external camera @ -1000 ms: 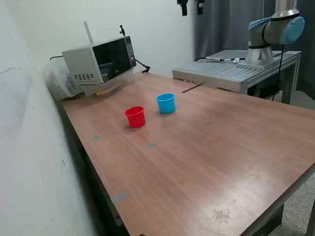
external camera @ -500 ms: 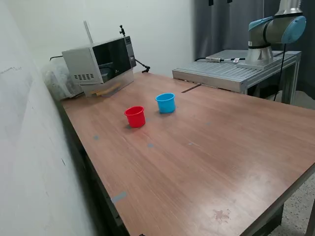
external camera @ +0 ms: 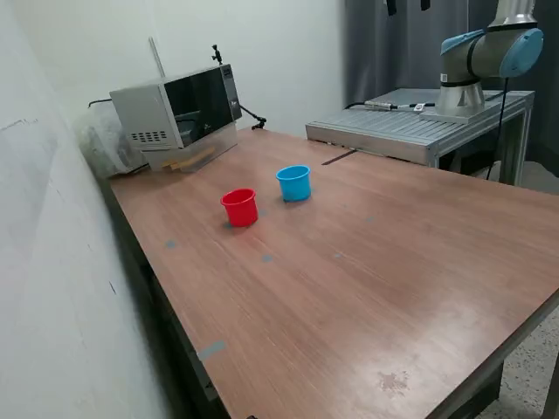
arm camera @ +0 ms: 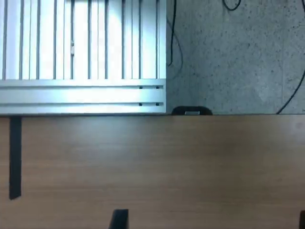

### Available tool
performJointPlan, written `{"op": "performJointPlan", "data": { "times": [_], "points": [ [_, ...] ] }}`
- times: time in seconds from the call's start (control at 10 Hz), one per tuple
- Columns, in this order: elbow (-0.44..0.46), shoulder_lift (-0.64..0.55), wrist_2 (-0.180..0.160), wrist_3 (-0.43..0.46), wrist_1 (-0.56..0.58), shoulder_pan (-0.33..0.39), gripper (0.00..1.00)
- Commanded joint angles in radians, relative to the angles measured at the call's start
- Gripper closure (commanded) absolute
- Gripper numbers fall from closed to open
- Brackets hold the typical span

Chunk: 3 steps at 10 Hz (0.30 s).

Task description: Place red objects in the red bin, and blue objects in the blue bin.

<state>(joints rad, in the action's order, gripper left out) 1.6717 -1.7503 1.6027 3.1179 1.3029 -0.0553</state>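
The red bin [external camera: 239, 208] and the blue bin [external camera: 294, 182] stand upright side by side on the wooden table [external camera: 367, 279], the blue one further toward the exterior view's right. No red objects or blue objects show in the wrist view. My gripper [external camera: 407, 6] hangs high above the table's far edge, only its two dark fingertips in frame, apart with nothing between them. In the wrist view the gripper [arm camera: 210, 222] shows two widely spaced fingertips [arm camera: 119, 219] over bare table, open.
A microwave [external camera: 179, 109] sits at the table's far corner by the wall. A ribbed aluminium platform [external camera: 410, 127] carries the arm's base [external camera: 461, 100] beyond the far edge. A black tape strip [arm camera: 15, 157] lies on the table; cables lie on the floor [arm camera: 228, 52].
The gripper has moved toward the exterior view's right along the top of the frame, staying high. The bins have not moved.
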Motion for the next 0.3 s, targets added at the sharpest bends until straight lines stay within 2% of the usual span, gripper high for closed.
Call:
{"op": "performJointPlan", "data": {
  "times": [0.0,0.2],
  "points": [
    [0.003,0.000,-0.009,0.039,-0.005,-0.001,0.00],
    [0.010,0.000,-0.006,0.038,-0.057,0.000,0.00]
  ]
}}
